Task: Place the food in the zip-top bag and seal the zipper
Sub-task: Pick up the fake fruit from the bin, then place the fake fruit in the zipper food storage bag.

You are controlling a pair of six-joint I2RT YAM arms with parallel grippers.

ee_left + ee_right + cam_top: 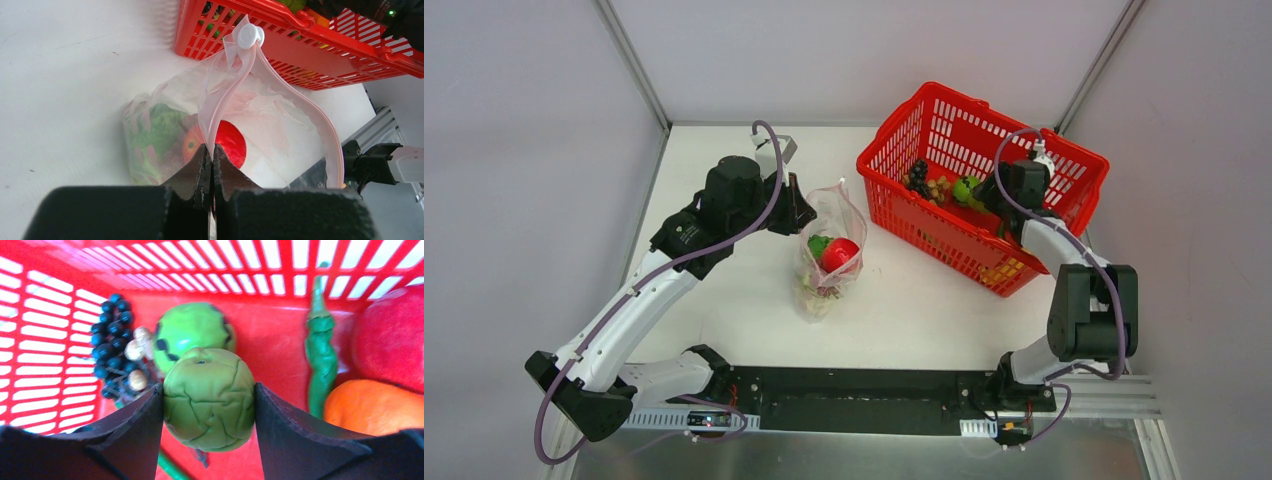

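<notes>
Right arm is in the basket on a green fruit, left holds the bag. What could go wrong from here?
The green fruit sits between the right gripper jaws by its round sides alone; it could slip on lifting. The left gripper pinches only one edge of the zip-top bag, so its mouth may sag and the fruit miss it.

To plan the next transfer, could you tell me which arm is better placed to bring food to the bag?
Right. The right gripper is closed on a green round fruit in the red basket; the left gripper is occupied pinching the zip-top bag at its mouth.
</notes>
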